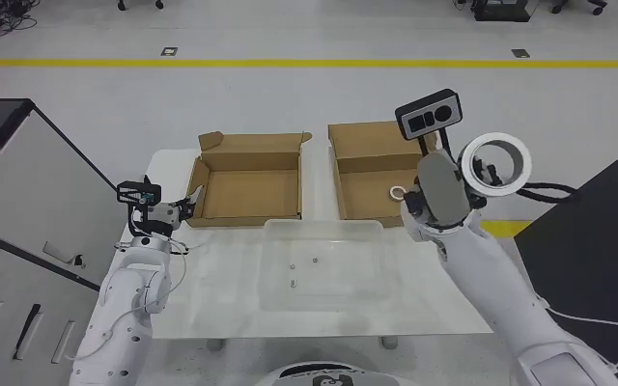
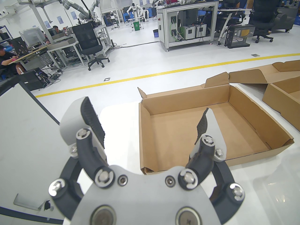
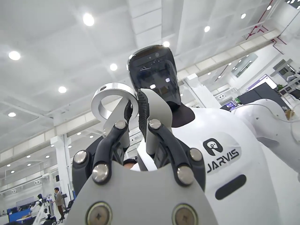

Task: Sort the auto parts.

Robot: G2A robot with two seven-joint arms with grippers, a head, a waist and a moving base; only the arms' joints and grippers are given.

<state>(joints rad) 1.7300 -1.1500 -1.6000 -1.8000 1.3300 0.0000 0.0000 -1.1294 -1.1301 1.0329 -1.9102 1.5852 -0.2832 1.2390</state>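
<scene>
My right gripper (image 3: 134,101) clamps the metal ring (image 3: 112,87) by its thin wall, up high. A slip could drop it off-target. My left gripper (image 2: 145,108) is wide open, empty.

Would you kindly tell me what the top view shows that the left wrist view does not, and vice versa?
Top view, not left wrist view: the small parts in the clear tray, a small ring in the right cardboard box, and the right gripper shut on a metal ring. Left wrist view, not top view: the ribbed pads, office chairs behind. Both: the open left gripper and the empty left cardboard box.
</scene>
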